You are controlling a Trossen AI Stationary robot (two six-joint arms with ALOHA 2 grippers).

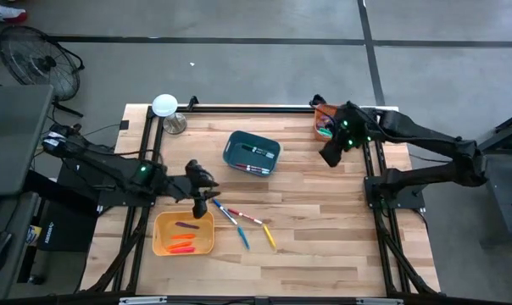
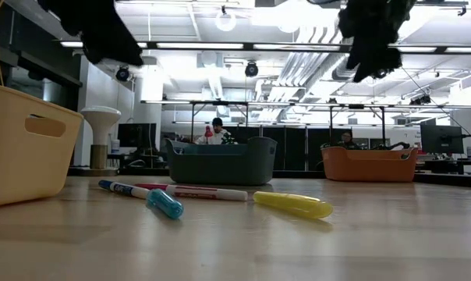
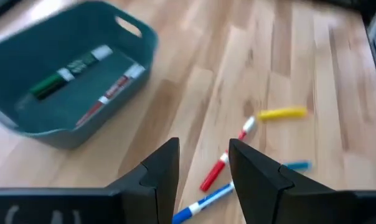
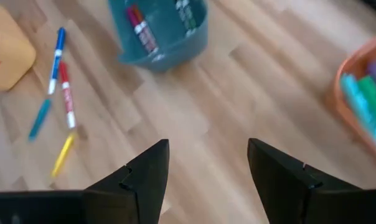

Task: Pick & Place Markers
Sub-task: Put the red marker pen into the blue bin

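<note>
Currently the left gripper (image 1: 207,201) hangs above the table beside the yellow bin (image 1: 183,234), its fingers (image 3: 160,177) parted and carrying nothing, just over the loose markers (image 1: 243,224). Four lie on the bare wood near that bin: a blue-capped white one (image 3: 203,203), a red one (image 3: 222,165), a teal one (image 2: 164,203) and a yellow one (image 3: 281,113). Others already rest in the teal bin (image 1: 251,153), the yellow bin and the orange bin (image 1: 324,120) at the far edge. The right gripper (image 1: 331,155) hovers high near the orange bin, fingers (image 4: 141,180) half open, empty.

Each marker looks light, rigid and smooth-barrelled, so it would likely roll or skid if nudged from the side. A pinch across the middle of the barrel, fingers set square to its length, seems the safest hold. The red and blue-capped markers lie close together, so the fingers may catch both
</note>
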